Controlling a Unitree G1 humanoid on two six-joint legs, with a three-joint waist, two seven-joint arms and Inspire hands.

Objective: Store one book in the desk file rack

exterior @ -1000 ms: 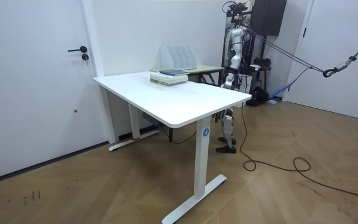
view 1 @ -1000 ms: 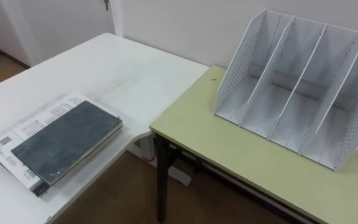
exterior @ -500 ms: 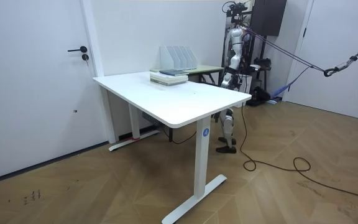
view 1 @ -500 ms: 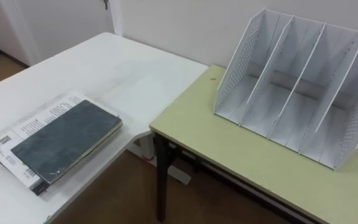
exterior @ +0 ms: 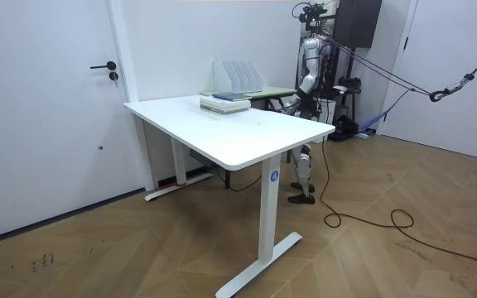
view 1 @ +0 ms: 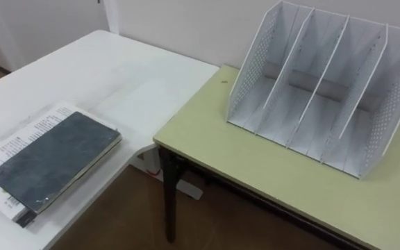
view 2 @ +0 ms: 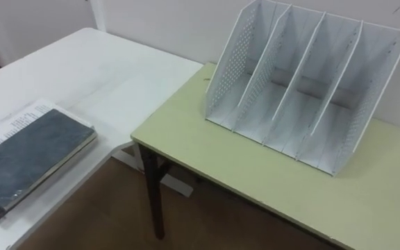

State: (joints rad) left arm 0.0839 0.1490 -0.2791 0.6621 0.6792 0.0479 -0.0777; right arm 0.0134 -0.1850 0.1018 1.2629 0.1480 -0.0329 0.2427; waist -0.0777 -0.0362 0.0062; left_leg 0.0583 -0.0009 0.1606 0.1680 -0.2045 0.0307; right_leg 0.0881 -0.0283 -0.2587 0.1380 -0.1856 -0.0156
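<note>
Standing by the green desk (view 1: 255,187); can't tell my hands' (exterior: 293,103) state. Book (view 1: 51,163) and file rack (view 1: 325,76) unmoved since earlier, only my view shifted.

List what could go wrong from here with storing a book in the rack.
The dark book lies on another book near the white table's edge; a poor grasp might drag both off.
The rack stands on a separate green table, with floor showing between them; a dropped book could land there.
A tilted book may catch a divider.
</note>
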